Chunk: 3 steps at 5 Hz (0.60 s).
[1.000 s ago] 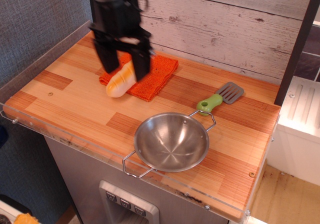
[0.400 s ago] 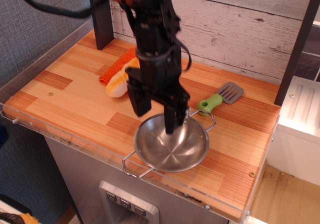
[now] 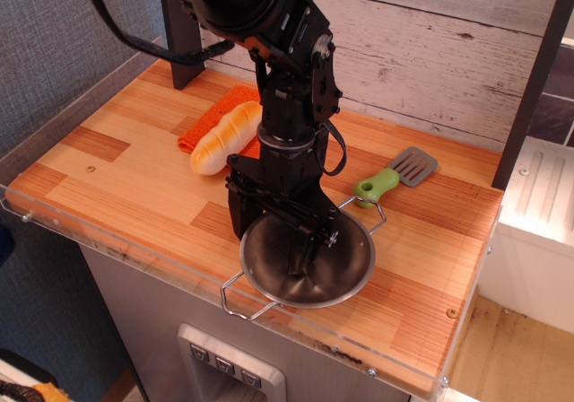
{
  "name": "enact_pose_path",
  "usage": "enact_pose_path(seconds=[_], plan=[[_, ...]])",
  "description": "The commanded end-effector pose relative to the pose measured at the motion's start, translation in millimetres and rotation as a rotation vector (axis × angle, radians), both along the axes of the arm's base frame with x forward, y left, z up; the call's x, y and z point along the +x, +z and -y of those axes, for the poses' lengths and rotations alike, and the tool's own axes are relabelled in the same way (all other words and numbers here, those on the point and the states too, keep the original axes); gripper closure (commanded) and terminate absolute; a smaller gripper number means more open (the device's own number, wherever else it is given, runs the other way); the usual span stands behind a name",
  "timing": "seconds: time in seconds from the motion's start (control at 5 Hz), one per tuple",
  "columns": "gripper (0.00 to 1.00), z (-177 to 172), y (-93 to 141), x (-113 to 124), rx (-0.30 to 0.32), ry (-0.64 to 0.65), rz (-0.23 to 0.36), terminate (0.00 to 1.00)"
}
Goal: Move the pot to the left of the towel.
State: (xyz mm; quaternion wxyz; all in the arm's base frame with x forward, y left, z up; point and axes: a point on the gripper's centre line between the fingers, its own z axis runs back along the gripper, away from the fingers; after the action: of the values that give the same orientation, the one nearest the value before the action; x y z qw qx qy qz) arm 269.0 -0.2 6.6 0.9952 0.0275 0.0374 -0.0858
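The shiny steel pot (image 3: pixel 345 260) sits near the counter's front edge, with one wire handle at the front left and one at the back right. The orange towel (image 3: pixel 199 130) lies at the back left, partly hidden by the arm and a bread roll. My gripper (image 3: pixel 270 240) is down at the pot's left rim. One finger stands outside the rim on the left and the other is inside the bowl. The jaws are apart and straddle the rim.
A pale bread roll (image 3: pixel 224 139) lies on the towel's front edge. A spatula (image 3: pixel 395 176) with a green handle lies just behind the pot. A clear guard (image 3: pixel 134 251) runs along the counter's front and right edges. A dark post (image 3: pixel 184 56) stands at the back left.
My gripper has moved from above the towel and bread roll to the right and forward, then dropped down over the pot's left rim. The pot, towel and roll have not moved.
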Motion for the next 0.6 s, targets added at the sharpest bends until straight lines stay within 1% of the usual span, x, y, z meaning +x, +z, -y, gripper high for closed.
enact_pose_path(seconds=[0.0, 0.2, 0.4], plan=[[1.0, 4, 3, 2, -0.001, -0.032, 0.06, 0.0], [1.0, 8, 10, 0, -0.047, -0.052, 0.075, 0.0], [1.0, 8, 30, -1, -0.117, -0.067, 0.13, 0.0]])
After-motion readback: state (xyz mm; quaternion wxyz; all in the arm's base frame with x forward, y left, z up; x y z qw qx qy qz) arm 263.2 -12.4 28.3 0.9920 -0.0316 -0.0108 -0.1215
